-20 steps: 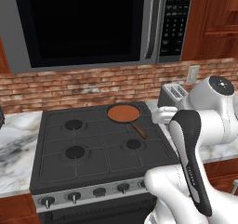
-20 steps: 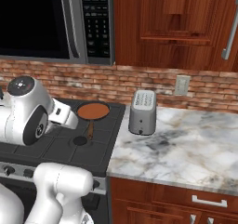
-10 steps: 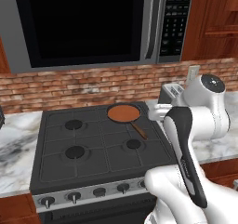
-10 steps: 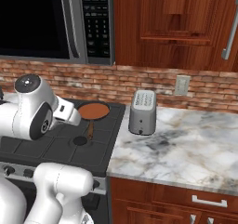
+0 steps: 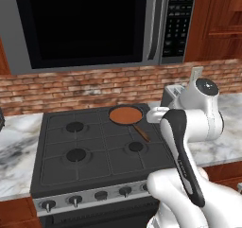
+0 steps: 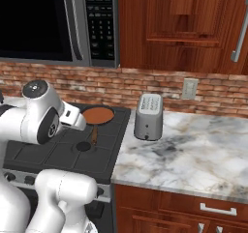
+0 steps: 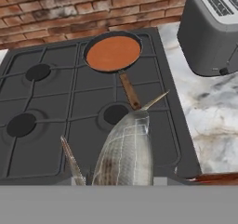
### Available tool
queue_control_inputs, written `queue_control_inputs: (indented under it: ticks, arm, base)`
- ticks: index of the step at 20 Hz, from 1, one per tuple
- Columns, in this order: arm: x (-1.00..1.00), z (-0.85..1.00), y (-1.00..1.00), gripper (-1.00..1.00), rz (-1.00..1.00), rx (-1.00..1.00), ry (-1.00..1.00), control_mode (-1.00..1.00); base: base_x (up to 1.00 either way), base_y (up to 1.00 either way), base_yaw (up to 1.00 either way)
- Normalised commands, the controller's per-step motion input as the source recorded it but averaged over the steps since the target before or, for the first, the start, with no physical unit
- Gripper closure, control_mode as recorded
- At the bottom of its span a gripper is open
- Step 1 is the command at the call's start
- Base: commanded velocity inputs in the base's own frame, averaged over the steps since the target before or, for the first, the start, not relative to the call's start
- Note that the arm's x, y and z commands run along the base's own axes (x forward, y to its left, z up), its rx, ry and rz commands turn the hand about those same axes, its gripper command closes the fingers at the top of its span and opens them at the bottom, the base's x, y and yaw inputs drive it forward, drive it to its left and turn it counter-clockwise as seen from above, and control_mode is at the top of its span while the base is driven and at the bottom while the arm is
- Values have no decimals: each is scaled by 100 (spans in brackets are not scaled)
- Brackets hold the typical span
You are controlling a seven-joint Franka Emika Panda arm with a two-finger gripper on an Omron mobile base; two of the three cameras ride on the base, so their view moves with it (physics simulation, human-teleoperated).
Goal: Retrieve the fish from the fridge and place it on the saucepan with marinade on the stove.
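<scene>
The fish (image 7: 128, 148), silvery-grey with thin fins, sits at the bottom of the hand view with my gripper (image 7: 128, 179) shut on it. It hangs above the stove's (image 7: 56, 111) front right burner. The saucepan (image 7: 114, 52) stands on the back right burner, its reddish-brown marinade (image 7: 111, 56) flat and bare, and its brown handle (image 7: 130, 91) points toward the fish. From the base views the saucepan (image 5: 125, 114) (image 6: 97, 115) lies just beyond my hand (image 6: 72, 118), which is to its right in the left base view. The fridge is out of view.
A grey toaster (image 6: 147, 116) (image 7: 209, 32) stands on the marble counter (image 6: 193, 150) right of the stove (image 5: 85, 142). A microwave (image 5: 90, 23) hangs above the cooktop, against a brick backsplash. Knobs (image 5: 99, 195) line the stove's front panel.
My arm has swung a little toward the saucepan, carrying the fish over the stove's right side. The pan and toaster have stayed put.
</scene>
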Motion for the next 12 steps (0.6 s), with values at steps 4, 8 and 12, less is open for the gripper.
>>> queue_control_inputs:
  ticks: [4,8,12]
  arm:
    - [15,-5,0,100,0,0,0,-100]
    - [15,0,0,100,0,0,0,-100]
    - [17,-1,0,100,0,0,0,-100]
  base:
    - [0,0,0]
    - [0,0,0]
    - [0,0,0]
